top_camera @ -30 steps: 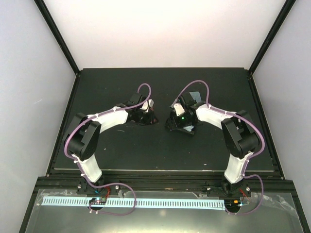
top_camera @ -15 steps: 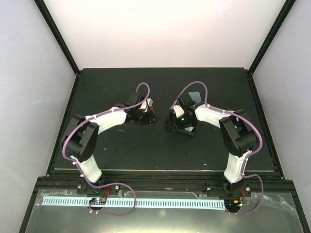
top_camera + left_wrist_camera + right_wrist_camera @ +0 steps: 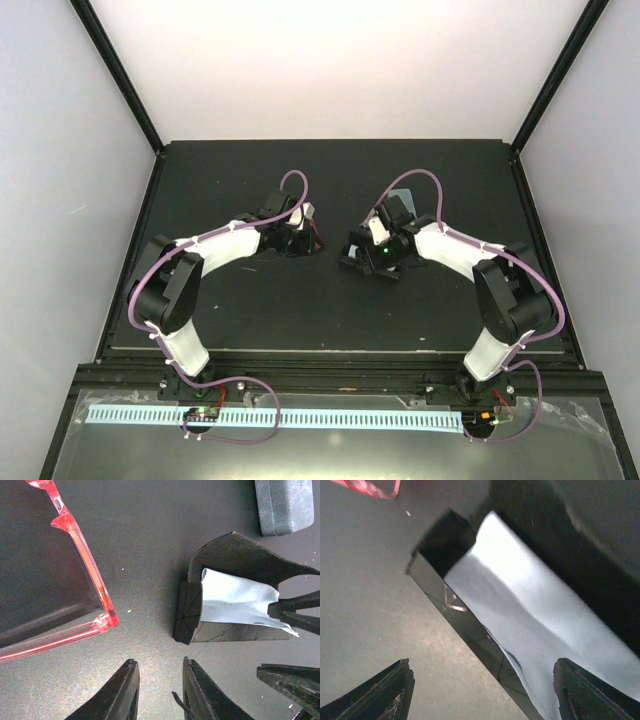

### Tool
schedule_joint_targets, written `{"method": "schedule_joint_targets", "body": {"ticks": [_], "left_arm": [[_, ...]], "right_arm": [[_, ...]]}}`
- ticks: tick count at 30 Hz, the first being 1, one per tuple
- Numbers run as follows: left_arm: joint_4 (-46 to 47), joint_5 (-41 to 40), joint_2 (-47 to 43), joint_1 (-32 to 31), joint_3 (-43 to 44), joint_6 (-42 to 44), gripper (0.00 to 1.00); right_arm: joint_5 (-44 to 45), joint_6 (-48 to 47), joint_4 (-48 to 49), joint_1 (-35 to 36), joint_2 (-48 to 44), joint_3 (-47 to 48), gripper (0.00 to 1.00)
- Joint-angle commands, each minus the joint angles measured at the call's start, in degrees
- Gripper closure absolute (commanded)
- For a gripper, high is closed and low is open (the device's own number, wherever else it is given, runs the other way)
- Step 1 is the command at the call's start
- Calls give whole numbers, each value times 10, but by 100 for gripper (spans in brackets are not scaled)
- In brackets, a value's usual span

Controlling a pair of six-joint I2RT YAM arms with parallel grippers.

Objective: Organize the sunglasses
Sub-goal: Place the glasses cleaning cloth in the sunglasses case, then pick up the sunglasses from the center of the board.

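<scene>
The left gripper [image 3: 159, 667] hangs low over the middle of the counter [image 3: 150, 540]. Its jaws are only a narrow gap apart, with bare counter showing between them, so it grips nothing. That narrow setting would suit pinching a thin frame.

The red sunglasses [image 3: 86, 565] lie just ahead of it and to its left, near its fingertips but apart from them. They are probably there as the next thing to be picked up.

Right of them, near the counter's centre, the black case [image 3: 187, 610] stands open. A light blue cloth [image 3: 235, 597] is draped inside it and spills over its right end. The cloth looks laid in as a lining, so that the lenses rest on something soft.

The right gripper [image 3: 482, 665] is low at that end with its jaws spread wide on either side of the cloth's loose edge, gripping nothing. One finger appears to touch the cloth. From there it could tuck the cloth in or steady the case while the other arm loads it.

Towards the far edge lies a shut pale blue case [image 3: 282, 502], apart from the rest. It is likely meant for the second pair. The black sunglasses do not show in any view.
</scene>
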Motion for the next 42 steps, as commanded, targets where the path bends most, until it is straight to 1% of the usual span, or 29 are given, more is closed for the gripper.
{"method": "schedule_joint_targets", "body": {"ticks": [1,10,16,21,25,30,34,38,42], "left_arm": [[3,3,-13,5,1,7,77],[5,4,-12,5,-1,9,77],[6,4,-10,7,-2,9,77],[7,4,-10,10,-3,9,77],[7,2,-12,13,-5,8,77],[26,-20,-37,25,-29,-12,76],[45,-59,-71,43,-66,-45,72],[73,-91,-118,70,-109,-74,68],[86,-117,-170,94,-151,-96,64]], "right_arm": [[5,6,-15,-3,-4,-19,23],[-37,-7,-26,-3,22,-24,23],[-13,-2,-34,-3,48,-16,22],[12,3,-39,-3,35,-10,21],[24,7,-33,-3,-8,-12,20],[76,44,-14,-1,-90,-13,20],[143,87,5,25,-118,-6,21],[207,122,3,80,-82,44,27],[255,155,-17,130,9,135,34]]}}
